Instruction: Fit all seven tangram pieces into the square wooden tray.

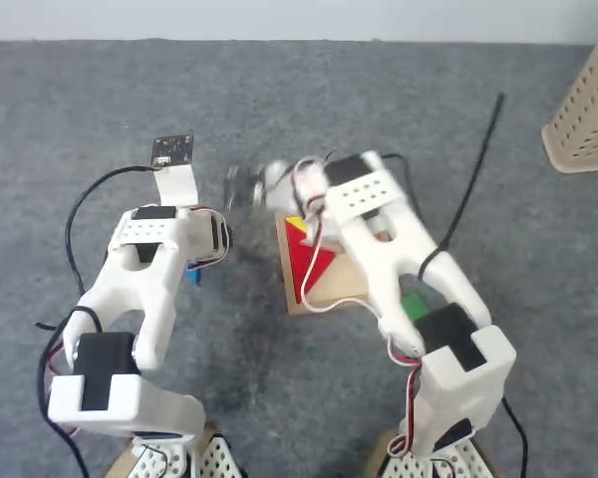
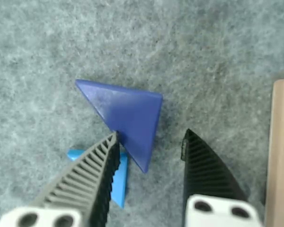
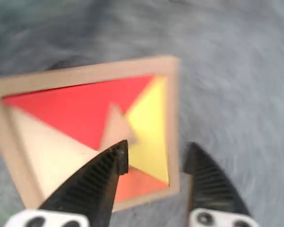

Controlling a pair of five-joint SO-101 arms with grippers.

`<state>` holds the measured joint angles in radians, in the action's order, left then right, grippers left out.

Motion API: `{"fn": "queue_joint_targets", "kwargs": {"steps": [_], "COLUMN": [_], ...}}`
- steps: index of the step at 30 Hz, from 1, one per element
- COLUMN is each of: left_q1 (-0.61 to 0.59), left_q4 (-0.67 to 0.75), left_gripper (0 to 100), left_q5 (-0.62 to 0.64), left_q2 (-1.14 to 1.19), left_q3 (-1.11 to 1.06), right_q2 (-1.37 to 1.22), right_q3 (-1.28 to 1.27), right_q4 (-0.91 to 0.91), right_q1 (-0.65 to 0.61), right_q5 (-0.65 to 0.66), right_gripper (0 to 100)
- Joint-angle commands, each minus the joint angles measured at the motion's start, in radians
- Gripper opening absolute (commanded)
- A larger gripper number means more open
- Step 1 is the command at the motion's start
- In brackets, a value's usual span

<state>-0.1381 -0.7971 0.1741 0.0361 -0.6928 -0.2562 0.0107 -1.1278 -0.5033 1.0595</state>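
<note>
While two white robot arms lie extended side by side over a grey carpeted tabletop [image 1: 279, 119], the scene reads from left to right as follows.

At the left, the left arm [image 1: 145, 269] points away from its base. Its wrist camera looks down at the left gripper [image 2: 150, 139], whose ribbed jaws stand moderately apart and hold nothing. A dark blue plastic triangle [image 2: 128, 116] lies flat on the carpet, one corner reaching into the gap between the jaws. A smaller light blue piece [image 2: 119, 182] lies just beside it, partly hidden under one finger [image 2: 97, 170].

Near the middle sits the square wooden tray [image 1: 324, 299], close to the blue pieces on their right. Inside it a large red triangle [image 3: 85, 104] lies along one side, a yellow triangle [image 3: 151, 127] meets it in a corner, and an orange piece [image 3: 137, 184] sits by the rim; the other half is bare wood.

The right arm [image 1: 399, 239] reaches over the tray. The right gripper [image 3: 157, 146] hangs above the yellow triangle, jaws apart and empty.

Right of the tray, a green piece [image 1: 414, 304] peeks out beside the arm. A black cable [image 1: 473, 189] crosses the carpet, and a beige perforated basket [image 1: 588, 110] stands at the far right.
</note>
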Motion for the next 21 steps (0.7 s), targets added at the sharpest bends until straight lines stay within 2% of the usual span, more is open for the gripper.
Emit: {"fn": "queue_joint_targets", "kwargs": {"steps": [1,4,7,10,15,21], "left_q1": [0.006,0.008,0.005,0.003,0.003,0.006], "left_q4": [0.017,0.017,0.017,0.017,0.017,0.017], "left_gripper": [21,21,21,21,21,21], "left_q5": [-0.017,-0.017,-0.017,-0.017,-0.017,-0.017], "left_q2": [-0.052,-0.052,-0.052,-0.052,-0.052,-0.052], "left_q3": [0.004,0.004,0.004,0.004,0.004,0.004], "right_q2": [0.076,0.127,0.203,0.311,0.420,0.394], "right_q3": [0.130,0.144,0.048,-0.176,-0.540,-0.606], "right_q4": [-0.093,-0.182,-0.171,0.005,0.337,0.378], "right_q1": [0.067,0.107,0.142,0.142,0.067,0.050], "right_q5": [-0.362,-0.557,-0.640,-0.658,-0.674,-0.655], "right_gripper": [1.6,0.5,0.5,0.6,0.6,0.6]}}
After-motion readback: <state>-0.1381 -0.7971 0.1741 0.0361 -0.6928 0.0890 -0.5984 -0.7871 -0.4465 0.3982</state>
